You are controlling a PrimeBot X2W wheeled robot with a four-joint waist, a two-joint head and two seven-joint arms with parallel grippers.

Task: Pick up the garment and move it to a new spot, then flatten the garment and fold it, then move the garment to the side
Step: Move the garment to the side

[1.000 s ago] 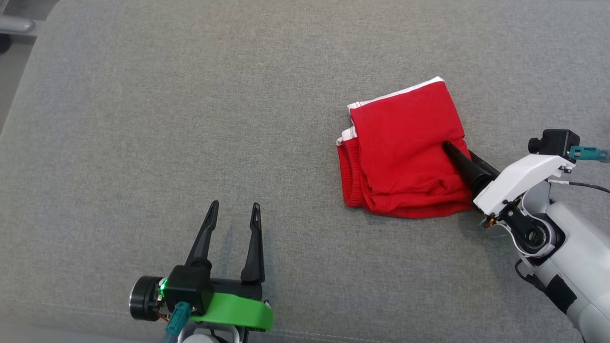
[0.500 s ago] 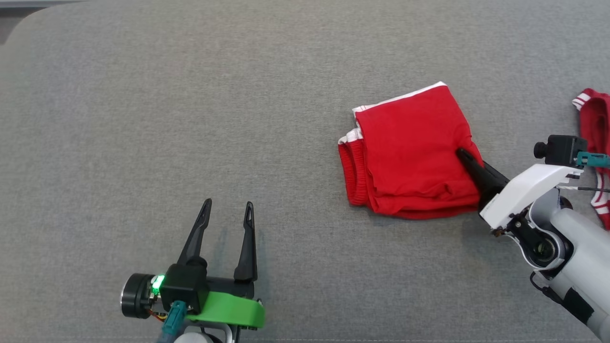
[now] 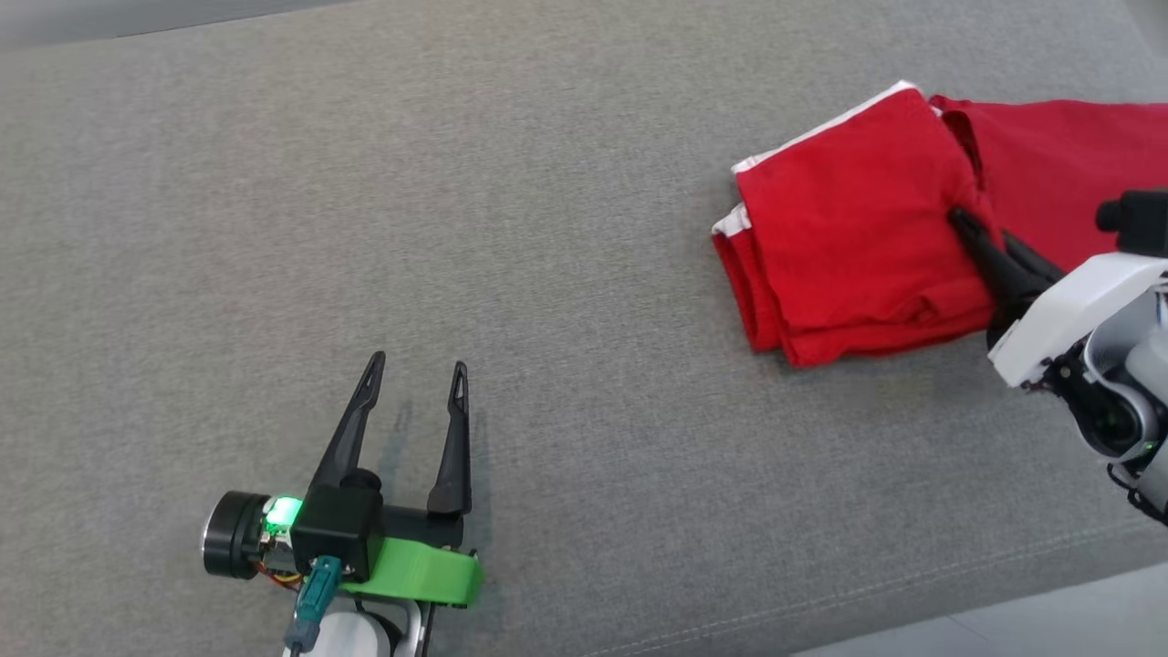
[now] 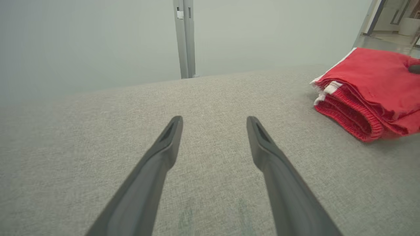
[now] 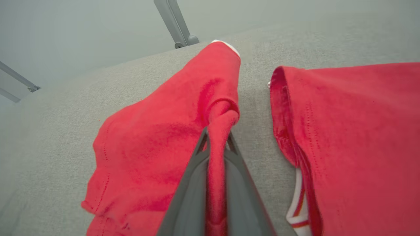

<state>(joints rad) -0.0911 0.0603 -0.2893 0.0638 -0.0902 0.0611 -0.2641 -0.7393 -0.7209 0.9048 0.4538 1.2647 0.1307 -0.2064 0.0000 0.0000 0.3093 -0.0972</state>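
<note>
Right wrist view: clamping soft, floppy red shorts (image 5: 157, 137) by a bunched edge in right gripper (image 5: 216, 137), left gripper (image 3: 417, 362) splayed, empty.

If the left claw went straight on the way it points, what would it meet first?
Probably the grey cushion surface just ahead, since the left claw looks angled slightly down at it, though depth is unclear. The folded red garment lies well off to its right, out of that line.
</note>
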